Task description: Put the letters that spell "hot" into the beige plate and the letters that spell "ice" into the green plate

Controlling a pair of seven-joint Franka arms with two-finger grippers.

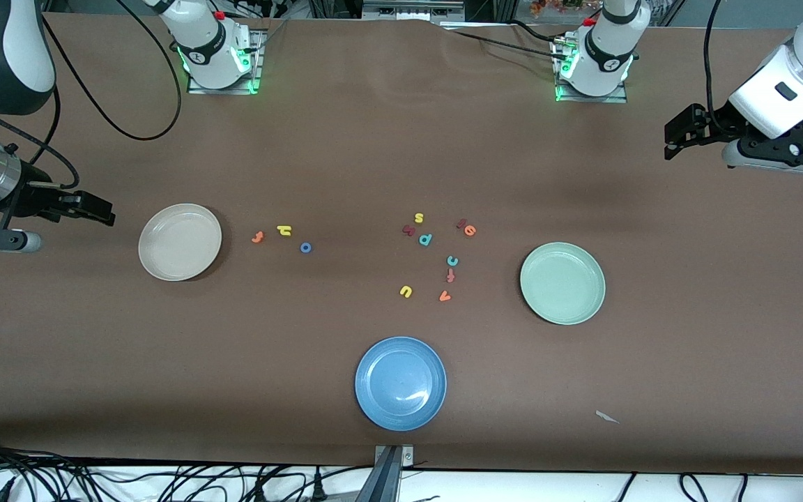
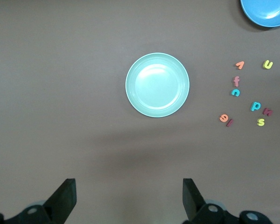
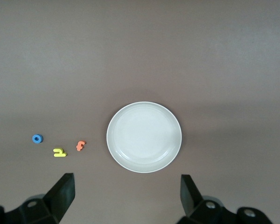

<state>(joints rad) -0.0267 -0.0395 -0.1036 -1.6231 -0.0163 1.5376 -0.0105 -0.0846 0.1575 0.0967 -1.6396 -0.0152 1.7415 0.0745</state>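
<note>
Both hands hang up in the air with fingers spread wide and holding nothing: the left hand at the left arm's end of the brown surface, the right hand at the right arm's end, just beside the beige plate. That round smooth plate and the green plate are bare. Near the beige one lie the tiny foam orange "t", yellow "h" and blue ring "o"; closer to the green one lie the teal "c", orange "e" and maroon bar "i".
</note>
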